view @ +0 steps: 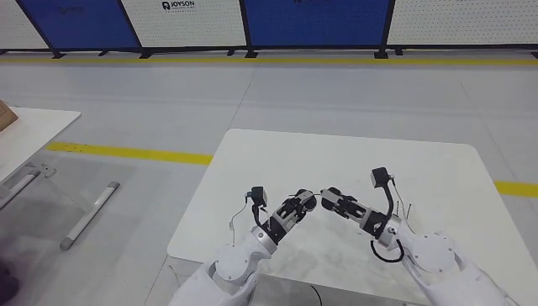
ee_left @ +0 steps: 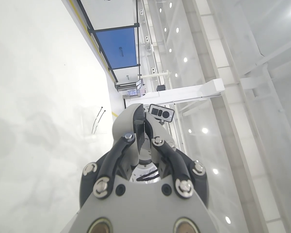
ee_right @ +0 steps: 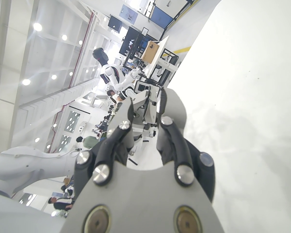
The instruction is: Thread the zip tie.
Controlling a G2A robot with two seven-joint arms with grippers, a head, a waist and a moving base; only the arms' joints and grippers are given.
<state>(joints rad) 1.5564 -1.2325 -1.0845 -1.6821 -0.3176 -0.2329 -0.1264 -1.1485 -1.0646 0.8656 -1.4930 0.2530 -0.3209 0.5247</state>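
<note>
Zip ties [ee_left: 97, 120], two black ones, flat on white table [view: 353, 150] near right arm [view: 395, 232]; left gripper [ee_left: 141, 109] clenched tight; right gripper [ee_right: 146, 95] spread open, close beside it above the table

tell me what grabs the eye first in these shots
The left end effector, shut, and the right end effector, open, nearly meet tip to tip above the near part of the white table. Two thin black zip ties lie loose side by side on the table, beside the right arm.
</note>
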